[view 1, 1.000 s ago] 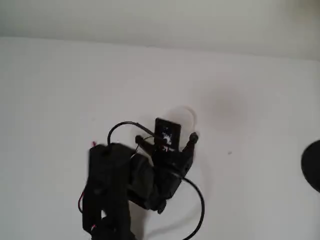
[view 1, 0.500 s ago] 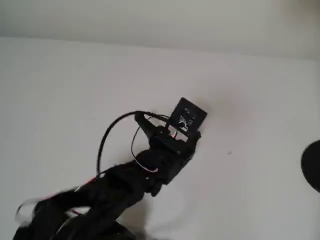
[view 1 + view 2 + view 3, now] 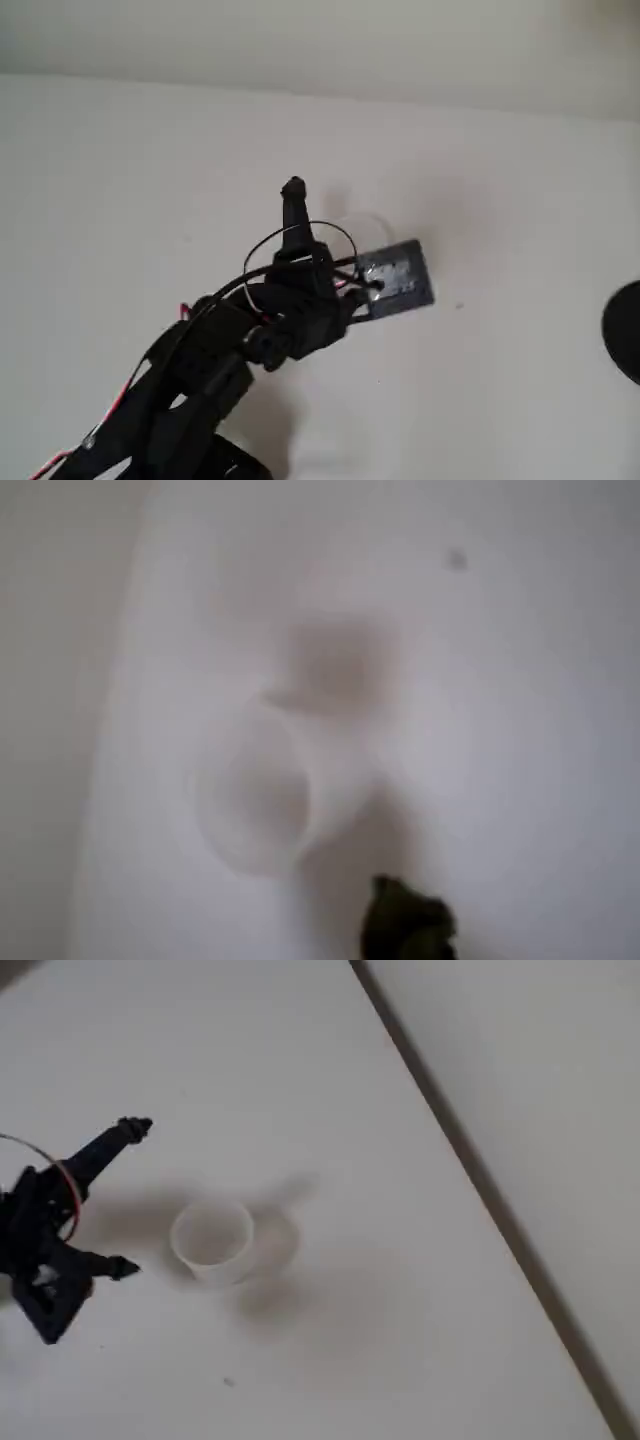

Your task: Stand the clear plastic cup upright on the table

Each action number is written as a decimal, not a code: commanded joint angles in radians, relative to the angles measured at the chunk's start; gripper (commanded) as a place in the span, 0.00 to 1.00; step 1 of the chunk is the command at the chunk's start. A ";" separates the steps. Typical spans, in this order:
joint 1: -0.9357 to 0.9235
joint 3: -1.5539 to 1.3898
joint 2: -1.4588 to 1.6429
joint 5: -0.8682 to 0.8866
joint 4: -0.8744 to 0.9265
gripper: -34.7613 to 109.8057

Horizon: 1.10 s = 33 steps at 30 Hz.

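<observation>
The clear plastic cup (image 3: pixel 213 1241) rests on the white table (image 3: pixel 330 1080), its round rim turned up toward the fixed view; it looks upright, but the blur leaves this unsure. In the overhead view the cup (image 3: pixel 348 232) is a faint ring beside the arm's black plate. My gripper (image 3: pixel 128 1198) is open, its two black fingers spread wide just left of the cup and touching nothing. One finger (image 3: pixel 293 196) points toward the far edge. In the wrist view the cup (image 3: pixel 270 790) lies ahead of a dark fingertip (image 3: pixel 405 925).
A large black rounded shape (image 3: pixel 625 330) sits at the right edge of the overhead view. The table's far edge meets a pale wall (image 3: pixel 320 40). A tiny dark speck (image 3: pixel 459 305) marks the table right of the arm.
The arm has swung and turned at the wrist: the black plate moved from over the cup to its right, and one finger now sticks out toward the far edge.
</observation>
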State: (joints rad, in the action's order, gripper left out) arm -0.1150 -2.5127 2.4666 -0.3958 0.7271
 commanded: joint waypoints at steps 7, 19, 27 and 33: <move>0.114 0.026 0.275 0.298 0.252 0.40; 0.149 -0.370 0.824 0.348 0.351 0.24; 0.114 -0.518 0.824 0.402 0.324 0.24; 0.063 -0.515 0.822 0.414 0.342 0.24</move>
State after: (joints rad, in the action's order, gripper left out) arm -0.0184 -3.0296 3.2797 0.0015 1.0677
